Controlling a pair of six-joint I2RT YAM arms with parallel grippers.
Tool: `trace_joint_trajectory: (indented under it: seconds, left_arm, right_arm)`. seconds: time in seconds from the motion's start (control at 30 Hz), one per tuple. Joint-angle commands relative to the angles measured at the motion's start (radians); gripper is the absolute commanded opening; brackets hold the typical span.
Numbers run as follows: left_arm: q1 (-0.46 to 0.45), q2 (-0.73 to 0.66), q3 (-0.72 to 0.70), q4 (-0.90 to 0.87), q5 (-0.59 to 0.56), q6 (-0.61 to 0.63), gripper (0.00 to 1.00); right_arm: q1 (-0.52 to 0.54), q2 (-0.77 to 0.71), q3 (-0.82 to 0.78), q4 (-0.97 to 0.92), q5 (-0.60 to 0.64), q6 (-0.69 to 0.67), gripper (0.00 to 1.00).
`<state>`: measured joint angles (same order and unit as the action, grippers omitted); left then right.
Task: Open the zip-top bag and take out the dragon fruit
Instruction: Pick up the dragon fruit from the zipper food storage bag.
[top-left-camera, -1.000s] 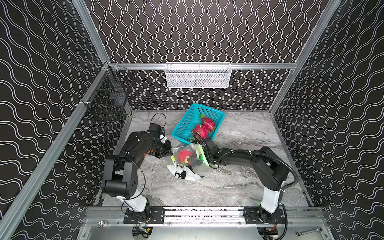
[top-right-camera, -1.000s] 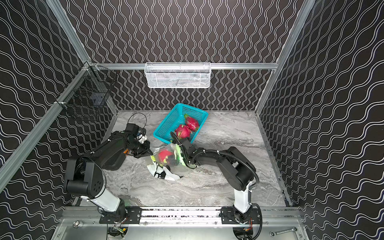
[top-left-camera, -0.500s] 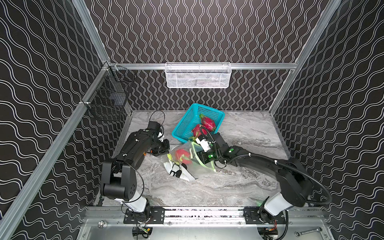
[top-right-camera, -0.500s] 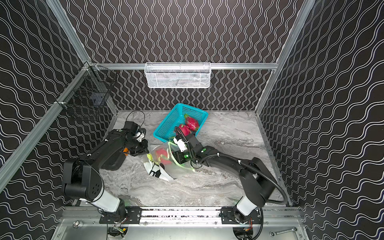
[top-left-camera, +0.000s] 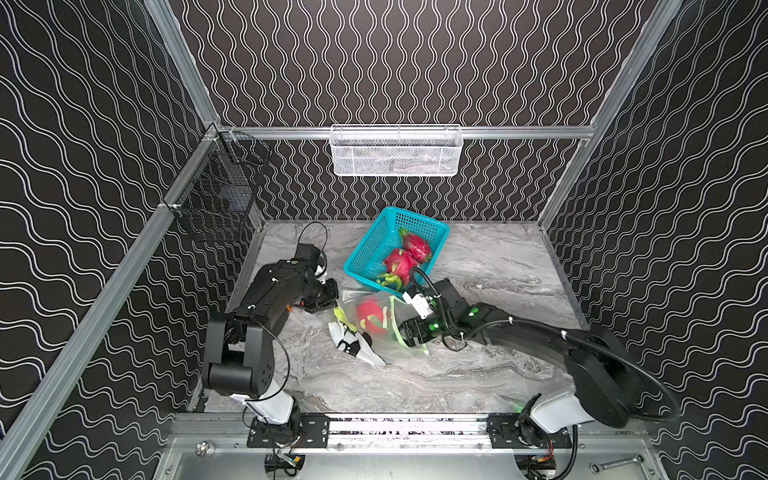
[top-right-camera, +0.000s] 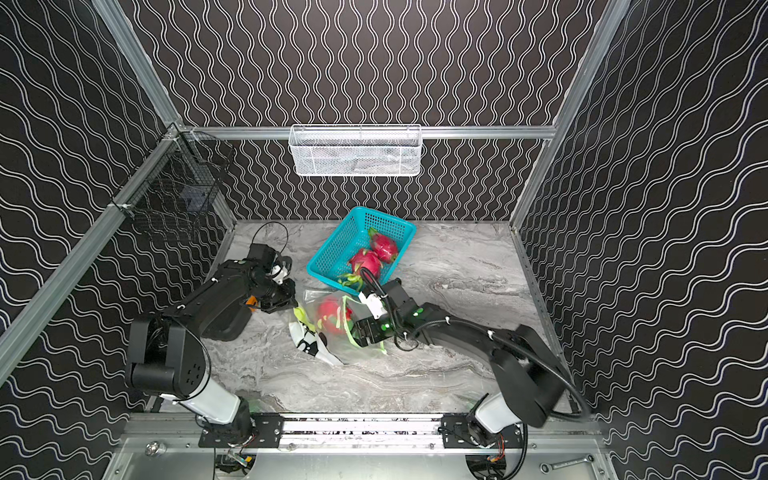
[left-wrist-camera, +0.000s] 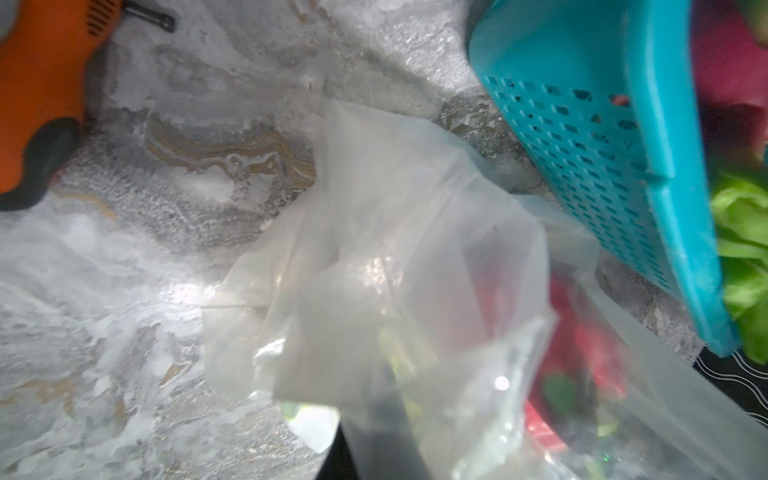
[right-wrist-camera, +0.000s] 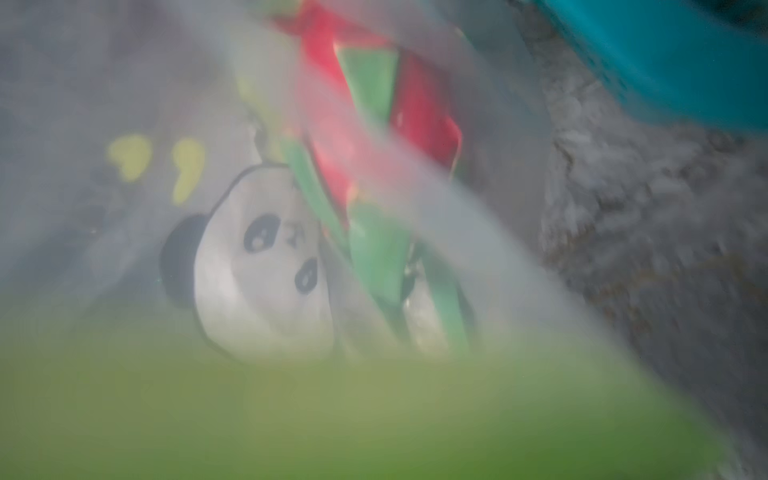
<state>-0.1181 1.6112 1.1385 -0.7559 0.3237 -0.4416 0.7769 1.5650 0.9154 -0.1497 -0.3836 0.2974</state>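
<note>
Pinched bag corner in shut left fingers, apparently anchoring it against pulls. Poised right fingers at its mouth, facing dragon fruit; could not tell their spread.

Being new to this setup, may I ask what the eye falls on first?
First, the teal basket at the back of the marble table, holding two red dragon fruits. In front of it lies a clear zip-top bag with a panda print, a third dragon fruit inside.
</note>
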Motion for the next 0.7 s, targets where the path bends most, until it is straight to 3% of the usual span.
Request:
trace_joint_trajectory:
  seconds: [0.0,0.3,0.67]
  left_arm:
    - [0.001,0.012,0.011,-0.003,0.027,0.011,0.0]
    - [-0.002,0.084,0.046,0.013,0.062,0.018,0.0]
    - [-0.063,0.177,0.089,0.044,0.075,0.012,0.0]
  right_arm:
    - [0.001,0.068,0.069,0.075,-0.022,-0.05,0.99]
    - [0.01,0.27,0.246,0.069,-0.07,-0.1,1.0]
    - [0.058,0.49,0.488,-0.065,0.012,-0.182,1.0]
